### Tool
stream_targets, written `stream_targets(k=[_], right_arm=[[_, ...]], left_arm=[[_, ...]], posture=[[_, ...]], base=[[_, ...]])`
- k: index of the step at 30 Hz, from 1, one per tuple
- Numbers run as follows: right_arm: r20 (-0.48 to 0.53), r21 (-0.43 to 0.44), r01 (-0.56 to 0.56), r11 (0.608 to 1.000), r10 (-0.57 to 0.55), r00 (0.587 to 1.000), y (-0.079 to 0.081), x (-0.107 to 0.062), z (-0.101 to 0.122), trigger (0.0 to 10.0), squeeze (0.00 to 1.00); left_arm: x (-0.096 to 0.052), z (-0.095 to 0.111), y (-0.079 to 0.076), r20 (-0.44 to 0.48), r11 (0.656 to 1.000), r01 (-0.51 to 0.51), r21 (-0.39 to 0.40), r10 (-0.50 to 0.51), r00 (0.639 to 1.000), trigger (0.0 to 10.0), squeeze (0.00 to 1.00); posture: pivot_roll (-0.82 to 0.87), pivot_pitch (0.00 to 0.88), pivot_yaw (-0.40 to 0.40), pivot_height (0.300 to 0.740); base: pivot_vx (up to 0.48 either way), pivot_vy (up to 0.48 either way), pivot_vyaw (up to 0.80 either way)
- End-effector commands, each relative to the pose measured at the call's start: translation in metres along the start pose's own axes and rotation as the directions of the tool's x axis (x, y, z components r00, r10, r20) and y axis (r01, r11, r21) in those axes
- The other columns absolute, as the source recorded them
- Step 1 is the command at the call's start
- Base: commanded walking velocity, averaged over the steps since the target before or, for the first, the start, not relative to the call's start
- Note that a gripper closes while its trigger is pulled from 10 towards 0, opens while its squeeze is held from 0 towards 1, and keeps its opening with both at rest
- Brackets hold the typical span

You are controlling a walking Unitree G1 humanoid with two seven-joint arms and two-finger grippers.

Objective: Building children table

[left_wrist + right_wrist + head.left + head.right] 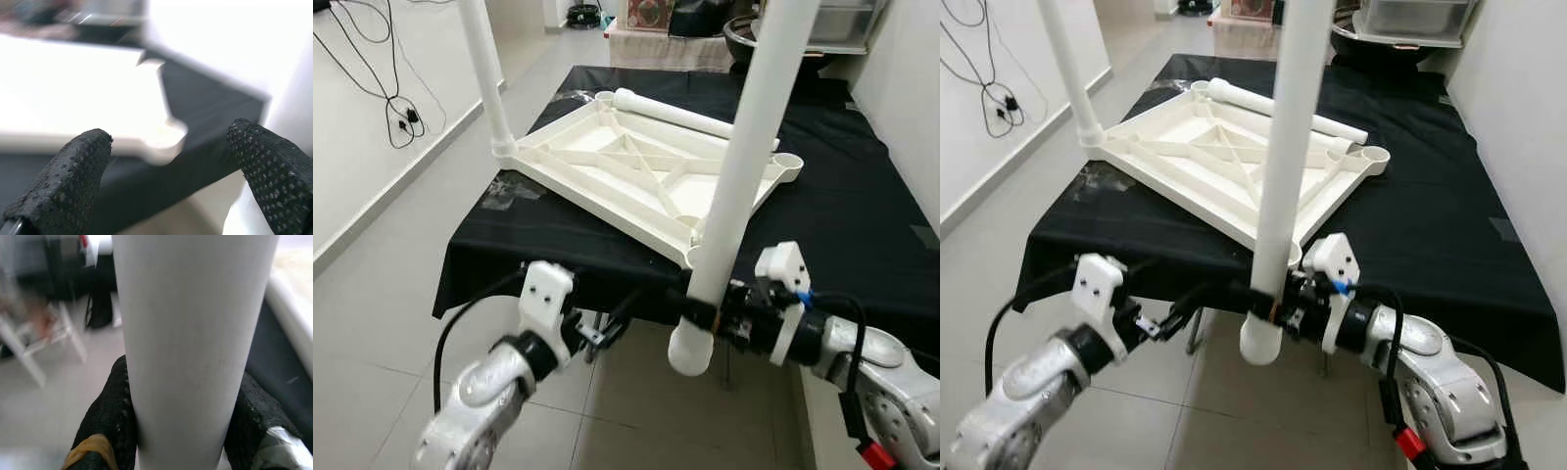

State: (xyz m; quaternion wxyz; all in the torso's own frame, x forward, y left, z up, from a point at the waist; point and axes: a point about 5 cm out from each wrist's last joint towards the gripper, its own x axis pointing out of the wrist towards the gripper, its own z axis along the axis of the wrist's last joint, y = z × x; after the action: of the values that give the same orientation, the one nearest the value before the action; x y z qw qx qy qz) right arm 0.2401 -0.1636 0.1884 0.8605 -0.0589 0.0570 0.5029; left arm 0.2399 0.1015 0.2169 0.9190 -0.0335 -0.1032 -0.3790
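Note:
A white plastic tabletop [636, 171] lies upside down on the black-clothed table [842, 225]. One white leg [487, 69] stands upright in its left corner, and another leg [675, 113] lies along its far edge. My right gripper [705, 315] is shut on a third white leg [754, 127], gripping near its lower end; in the right wrist view the leg [195, 333] sits between the black fingers [110, 426]. It stands nearly upright at the tabletop's front corner [693, 257], its lower end hanging in front of the table's edge. My left gripper [607, 338] is open, in front of the front edge, nothing between its fingertips [63, 181].
Black cables [396, 108] hang on the white wall at the left. A grey shelf with bins [832, 24] stands behind the table, and a wall runs close on the right. Clear tape [509, 191] lies on the cloth. Tiled floor [401, 294] lies below.

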Motion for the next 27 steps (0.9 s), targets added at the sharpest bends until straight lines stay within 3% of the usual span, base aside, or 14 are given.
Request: stream_targets(k=[1, 3, 4, 6, 9, 13, 17, 21, 23, 26, 27], right_arm=[[-0.005, -0.026, -0.034, 0.999, 0.034, 0.999, 0.005, 0.002, -0.001, 10.0, 0.00], [-0.038, -0.051, -0.006, 0.999, 0.004, 0.999, 0.001, 0.010, -0.003, 10.0, 0.00], [-0.038, -0.051, -0.006, 0.999, 0.004, 0.999, 0.001, 0.010, -0.003, 10.0, 0.00], [-0.046, -0.069, 0.035, 0.997, -0.038, 0.998, -0.004, 0.022, -0.003, 10.0, 0.00], [-0.035, -0.073, 0.039, 0.997, -0.042, 0.999, -0.005, 0.032, 0.001, 10.0, 0.00], [-0.019, -0.083, 0.017, 0.996, -0.018, 1.000, -0.002, 0.038, 0.006, 10.0, 0.00], [0.003, -0.113, -0.038, 0.993, 0.038, 0.999, 0.005, 0.043, 0.014, 10.0, 0.00], [0.014, -0.121, -0.057, 0.991, 0.060, 0.998, 0.008, 0.043, 0.017, 10.0, 0.00], [0.020, -0.130, -0.063, 0.989, 0.066, 0.998, 0.009, 0.044, 0.019, 10.0, 0.00], [0.020, -0.134, -0.062, 0.989, 0.065, 0.998, 0.009, 0.045, 0.019, 10.0, 0.00], [0.019, -0.138, -0.058, 0.989, 0.061, 0.998, 0.009, 0.046, 0.019, 10.0, 0.00]], left_arm=[[-0.003, 0.006, -0.003, 0.016, 0.999, 0.041, -0.017, -0.041, 0.999, 10.0, 0.00], [-0.003, 0.036, -0.007, 0.106, 0.982, 0.187, -0.018, -0.184, 0.977, 10.0, 0.00], [-0.003, 0.036, -0.007, 0.106, 0.982, 0.187, -0.018, -0.184, 0.977, 10.0, 0.00], [-0.003, 0.059, -0.011, 0.159, 0.952, 0.307, 0.011, -0.305, 0.939, 10.0, 0.00], [0.000, 0.071, -0.011, 0.168, 0.931, 0.360, 0.056, -0.364, 0.916, 10.0, 0.00], [0.005, 0.075, -0.006, 0.141, 0.925, 0.367, 0.100, -0.378, 0.915, 10.0, 0.00], [0.020, 0.071, 0.011, 0.068, 0.937, 0.300, 0.179, -0.316, 0.946, 10.0, 0.00], [0.031, 0.074, 0.015, 0.082, 0.941, 0.277, 0.196, -0.297, 0.951, 10.0, 0.00], [0.044, 0.080, 0.014, 0.114, 0.940, 0.289, 0.180, -0.312, 0.943, 10.0, 0.00], [0.047, 0.083, 0.014, 0.122, 0.939, 0.299, 0.169, -0.321, 0.939, 10.0, 0.00], [0.051, 0.084, 0.012, 0.125, 0.935, 0.317, 0.157, -0.337, 0.933, 7.4, 0.00]], posture=[[-0.03, 0.097, -0.008, 0.740], [-0.02, 0.097, -0.008, 0.740], [-0.02, 0.097, -0.008, 0.740], [-0.02, 0.098, -0.001, 0.740], [-0.02, 0.098, 0.001, 0.740], [-0.02, 0.099, 0.012, 0.740], [-0.02, 0.101, 0.015, 0.740], [-0.02, 0.103, 0.020, 0.740], [-0.03, 0.106, 0.023, 0.740], [-0.03, 0.106, 0.023, 0.740], [-0.03, 0.106, 0.025, 0.740]], base=[[0.000, 0.000, 0.00], [0.000, 0.000, 0.00], [0.000, 0.000, 0.00], [0.000, 0.000, 0.00], [0.000, 0.000, 0.00], [0.000, 0.000, 0.00], [0.000, 0.000, 0.00], [0.000, 0.000, 0.00], [0.000, 0.000, 0.00], [0.000, 0.000, 0.00], [0.000, 0.000, 0.00]])
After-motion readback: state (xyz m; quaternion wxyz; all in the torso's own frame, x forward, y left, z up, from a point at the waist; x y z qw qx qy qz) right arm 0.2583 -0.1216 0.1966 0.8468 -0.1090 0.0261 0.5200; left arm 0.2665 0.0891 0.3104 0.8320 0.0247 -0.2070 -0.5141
